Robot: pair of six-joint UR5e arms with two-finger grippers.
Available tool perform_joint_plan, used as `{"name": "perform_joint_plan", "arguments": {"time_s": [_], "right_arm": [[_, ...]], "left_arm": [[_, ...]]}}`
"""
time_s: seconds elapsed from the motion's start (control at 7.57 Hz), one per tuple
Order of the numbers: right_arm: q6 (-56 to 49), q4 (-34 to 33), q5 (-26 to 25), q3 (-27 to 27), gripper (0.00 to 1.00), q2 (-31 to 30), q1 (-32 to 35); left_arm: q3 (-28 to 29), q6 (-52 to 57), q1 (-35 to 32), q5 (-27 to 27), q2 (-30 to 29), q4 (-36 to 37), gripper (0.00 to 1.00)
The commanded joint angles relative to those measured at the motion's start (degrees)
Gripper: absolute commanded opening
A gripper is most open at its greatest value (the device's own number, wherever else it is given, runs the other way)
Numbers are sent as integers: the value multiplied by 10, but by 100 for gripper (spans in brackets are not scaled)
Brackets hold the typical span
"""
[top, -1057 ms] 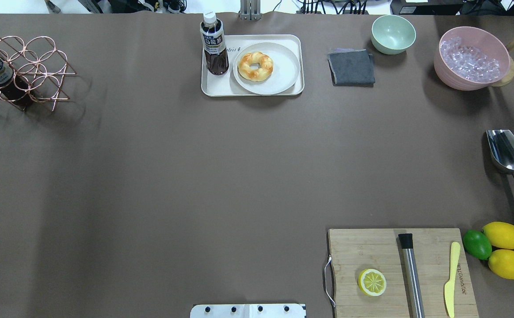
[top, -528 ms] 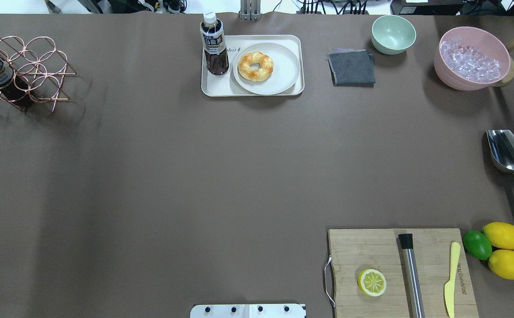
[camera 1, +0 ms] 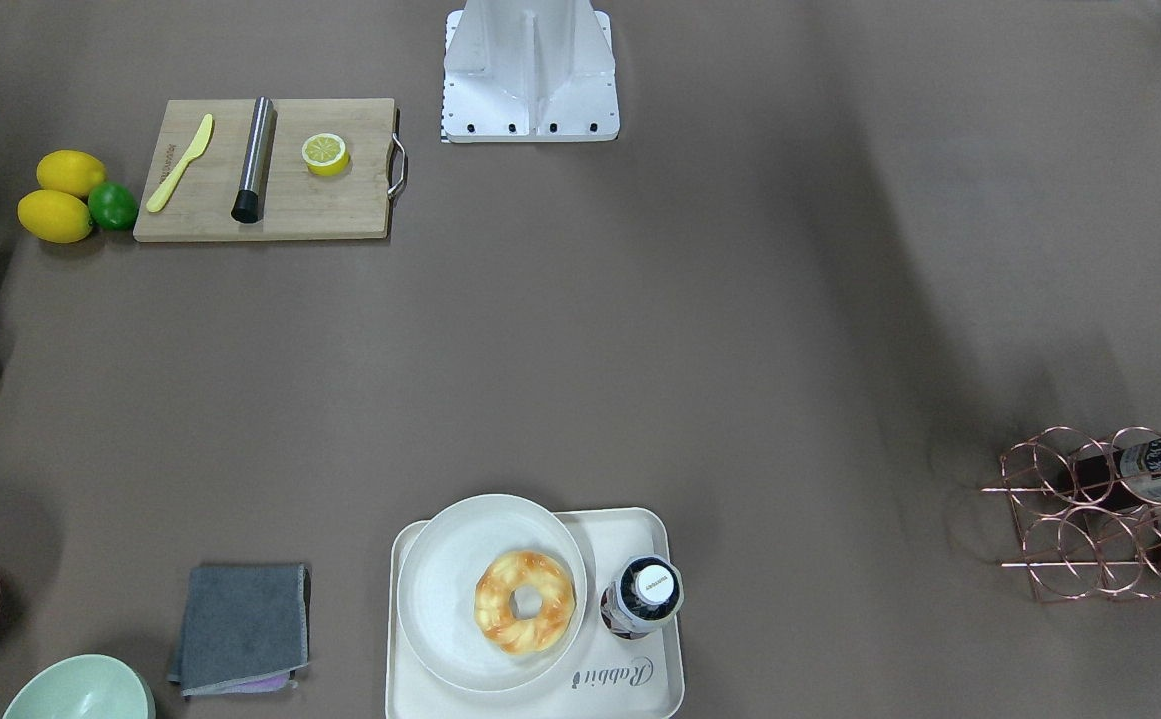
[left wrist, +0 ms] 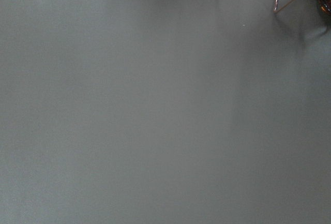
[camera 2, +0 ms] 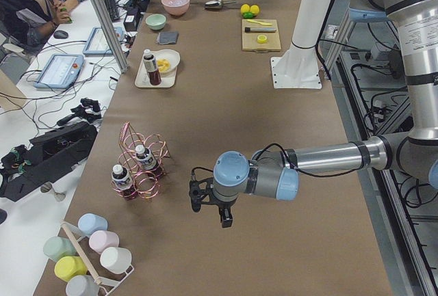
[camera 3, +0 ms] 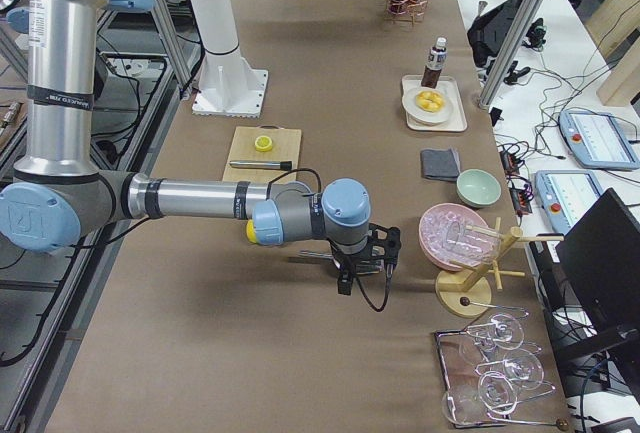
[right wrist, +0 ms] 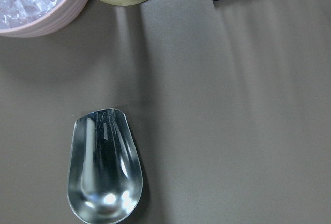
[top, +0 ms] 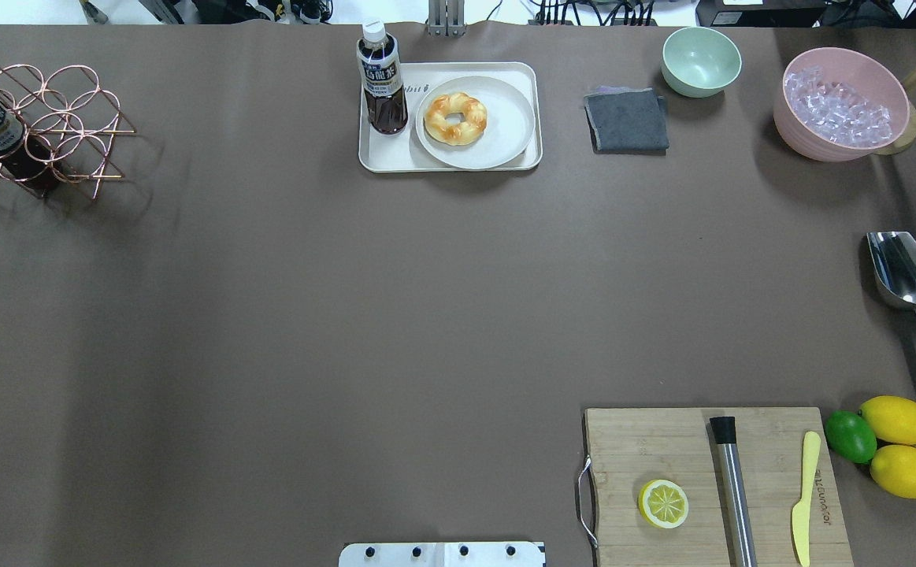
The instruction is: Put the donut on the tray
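Note:
The golden-brown twisted donut [top: 455,118] lies on a round off-white plate [top: 505,134], and the plate sits on the cream tray [top: 394,157] at the far middle of the table. A dark tea bottle [top: 383,87] stands on the tray beside the plate. The donut [camera 1: 525,602] and the tray [camera 1: 640,689] with its "Rabbit" lettering also show in the front-facing view. My left gripper [camera 2: 209,214] hovers over bare table near the wire rack, far from the tray. My right gripper [camera 3: 365,273] hovers near the pink bowl. I cannot tell whether either is open or shut.
A copper wire rack [top: 32,126] with a bottle stands far left. A grey cloth [top: 627,118], a green bowl [top: 700,59] and a pink bowl of ice [top: 843,102] are far right. A metal scoop [top: 903,272] lies right. A cutting board [top: 647,441] holds a halved lemon [top: 663,503].

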Motion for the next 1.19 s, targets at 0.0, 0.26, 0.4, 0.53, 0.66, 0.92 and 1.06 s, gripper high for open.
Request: {"name": "perform_joint_plan", "arguments": {"time_s": [0.0,0.26,0.4,0.53,0.66,0.92,1.06], "right_arm": [[-29,3,-42,1,100,-2,-14],[-18,4,-85,-3,100,-9,-15],[-11,7,-82,8,100,-9,-14],[-11,6,-82,22,100,-12,-16],[-17,7,-81,22,100,-13,-17],[-18,27,-80,17,100,-14,-21],[-18,27,-79,16,100,-15,-21]], "left_arm": [[1,0,0,0,1,-1,98],[1,0,0,0,1,-1,98],[1,0,0,0,1,-1,98],[2,0,0,0,1,-1,98],[3,0,1,0,1,-1,98],[3,-1,2,0,1,-1,98],[3,-2,2,-1,1,-1,98]]}}
